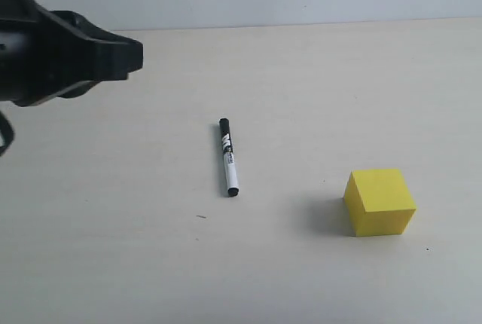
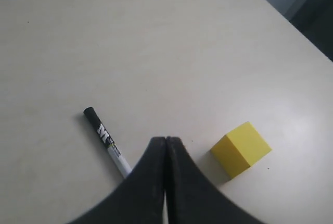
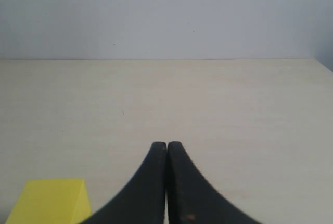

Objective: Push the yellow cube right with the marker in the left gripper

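Note:
The marker (image 1: 228, 157) lies flat on the pale table, black cap toward the back; nothing holds it. In the left wrist view the marker (image 2: 105, 139) shows beside the fingers. The yellow cube (image 1: 380, 201) sits to its right, nearer the front, also seen as the yellow cube (image 2: 241, 149) and the yellow cube (image 3: 49, 201). My left gripper (image 1: 134, 58) hovers at the upper left, far from the marker, shut and empty, its tips (image 2: 165, 140) pressed together. My right gripper (image 3: 166, 145) is shut on nothing and does not show in the exterior view.
The pale table (image 1: 316, 83) ends at a light wall behind. In the left wrist view the table's edge (image 2: 291, 23) drops off past the cube's side.

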